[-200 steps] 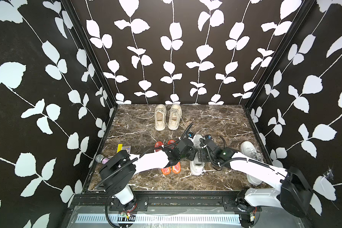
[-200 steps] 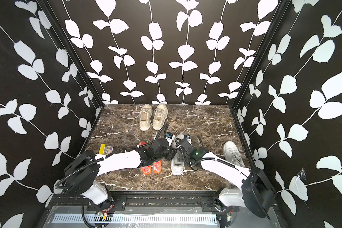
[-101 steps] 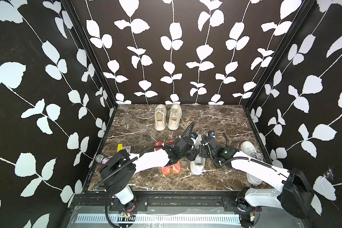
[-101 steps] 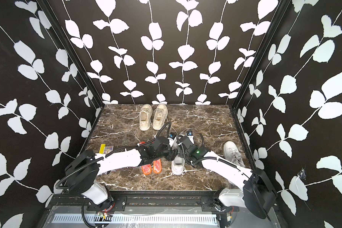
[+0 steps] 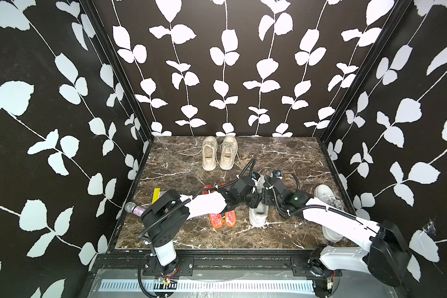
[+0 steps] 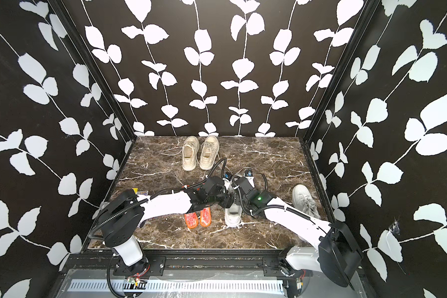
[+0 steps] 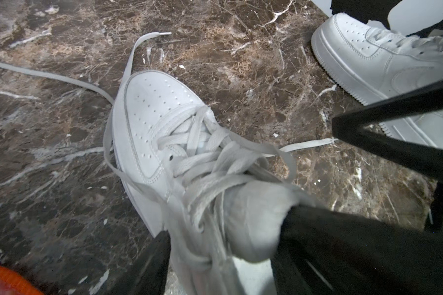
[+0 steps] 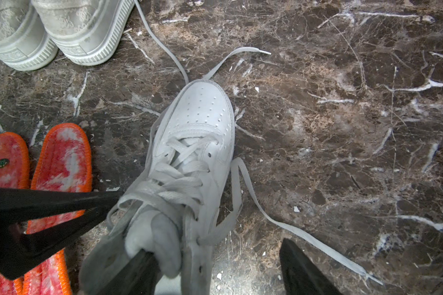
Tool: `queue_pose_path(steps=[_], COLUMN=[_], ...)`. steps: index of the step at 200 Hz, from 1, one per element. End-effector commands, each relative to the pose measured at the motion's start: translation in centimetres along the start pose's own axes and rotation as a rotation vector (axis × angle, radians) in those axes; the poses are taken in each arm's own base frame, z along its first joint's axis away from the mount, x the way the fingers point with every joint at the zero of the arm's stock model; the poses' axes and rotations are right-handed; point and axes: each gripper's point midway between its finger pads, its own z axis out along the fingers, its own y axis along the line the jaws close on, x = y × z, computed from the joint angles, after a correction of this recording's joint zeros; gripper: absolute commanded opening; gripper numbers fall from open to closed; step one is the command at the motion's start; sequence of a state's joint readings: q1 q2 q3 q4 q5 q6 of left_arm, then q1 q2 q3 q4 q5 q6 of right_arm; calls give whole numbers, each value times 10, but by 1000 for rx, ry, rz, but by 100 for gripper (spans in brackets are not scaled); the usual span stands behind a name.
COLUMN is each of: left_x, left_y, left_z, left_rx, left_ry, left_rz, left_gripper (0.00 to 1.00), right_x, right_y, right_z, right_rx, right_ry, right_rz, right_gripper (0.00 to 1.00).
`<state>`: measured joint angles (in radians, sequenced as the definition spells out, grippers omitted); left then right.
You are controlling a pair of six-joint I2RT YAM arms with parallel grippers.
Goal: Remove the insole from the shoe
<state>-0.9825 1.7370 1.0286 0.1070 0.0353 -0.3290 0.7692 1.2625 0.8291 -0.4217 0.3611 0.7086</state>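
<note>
The white lace-up shoe (image 5: 258, 216) stands mid-floor with its toe pointing to the back and its laces loose. Both grippers meet at its opening. My left gripper (image 7: 226, 224) is open and straddles the shoe's laced side wall and tongue (image 7: 253, 214), one finger outside and one inside. My right gripper (image 8: 216, 247) is open, with one finger (image 8: 138, 273) inside the shoe under the tongue and the other (image 8: 299, 268) well clear over the floor. In both top views they sit side by side, left gripper (image 6: 226, 201) and right gripper (image 6: 236, 200). The insole is hidden inside the shoe.
Two orange-edged red-and-white insoles (image 5: 222, 218) lie just left of the shoe. A second white sneaker (image 5: 325, 198) lies at the right under my right arm. A beige pair (image 5: 220, 153) stands at the back. A glittery microphone (image 5: 134, 207) and a yellow card (image 5: 156, 194) lie at the left edge.
The left gripper has dropped a little, and the right has risen a little and shifted slightly toward the back. The left jaws have widened and the right jaws have narrowed slightly.
</note>
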Motion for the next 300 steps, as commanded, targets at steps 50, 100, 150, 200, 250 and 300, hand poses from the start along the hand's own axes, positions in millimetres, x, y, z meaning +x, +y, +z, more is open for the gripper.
queue_pose_path(steps=[50,100,150,200,250,300], left_x=[-47,-47,-46,-43,-41,-37], left_y=[0,-6,-5,-3,0,3], left_z=[2,9,9,6,7,5], left_rx=[49,92,89,83,64,50], left_ry=[-131,-115,-114,-115,-102,-96], left_rz=[-74,-88,-97,-105,-117,-111], left_gripper=[46,37,32,29,23,8], right_x=[8,27,28,31,36,41], right_y=[6,25,45,41,2,-33], right_z=[-24,-27,-18,-3,9,17], right_rx=[-123,-254,-307,-224,-16,105], right_ry=[19,49,65,69,77,124], right_rz=[54,56,43,18,-20,18], right_gripper=[66,42,35,30,23,23])
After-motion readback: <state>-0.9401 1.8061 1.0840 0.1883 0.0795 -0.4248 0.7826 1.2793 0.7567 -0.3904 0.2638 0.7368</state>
